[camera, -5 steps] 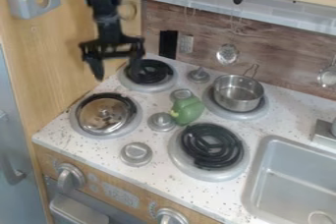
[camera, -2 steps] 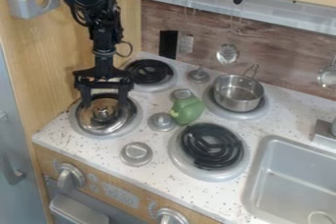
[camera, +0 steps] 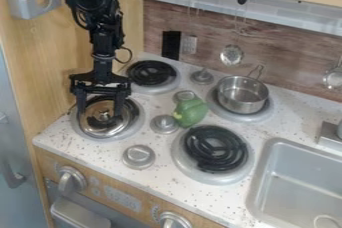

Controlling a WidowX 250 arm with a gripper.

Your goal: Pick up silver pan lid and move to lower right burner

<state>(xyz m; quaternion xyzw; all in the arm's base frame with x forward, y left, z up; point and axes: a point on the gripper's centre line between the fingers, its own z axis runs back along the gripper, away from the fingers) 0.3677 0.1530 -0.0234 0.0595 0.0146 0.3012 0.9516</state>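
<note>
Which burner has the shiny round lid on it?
The lower left burner: it alone has the silver pan lid, beneath the gripper. The upper right burner holds a pot.

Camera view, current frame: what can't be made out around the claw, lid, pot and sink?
All camera view:
- Contact between claw and lid: one slanted angle doesn't settle it.
- Middle of the lower left burner: hidden under the lid.
- Middle of the upper right burner: hidden by the pot.
- Far side of the sink: cut off by the right edge.
</note>
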